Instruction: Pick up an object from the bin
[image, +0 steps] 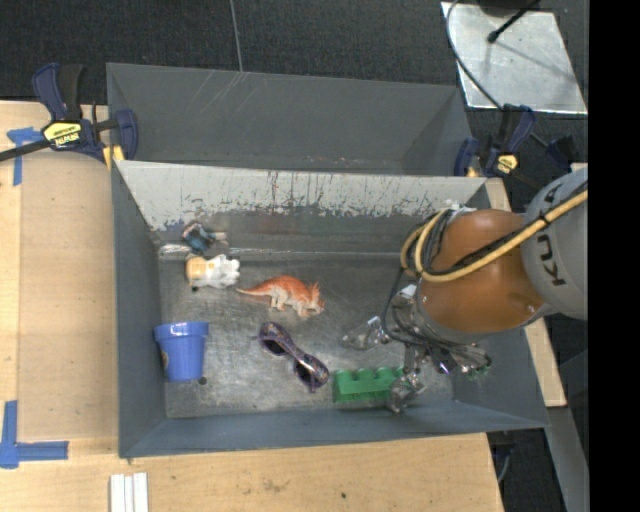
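My gripper (386, 362) hangs low at the right of the bin floor, under the arm's orange cover, and stands open. One fingertip (404, 391) rests at the right end of a green toy brick (362, 385) lying near the front wall. The other fingertip (364, 336) points left, just behind the brick. Nothing is held between them. Purple sunglasses (295, 356) lie just left of the brick.
An orange toy dinosaur (290, 293) lies mid-floor. A blue cup (182, 350) stands at the front left. At the back left corner sit a white and yellow toy (212, 270) and a small dark figure (200, 238). Sloped bin walls surround the floor.
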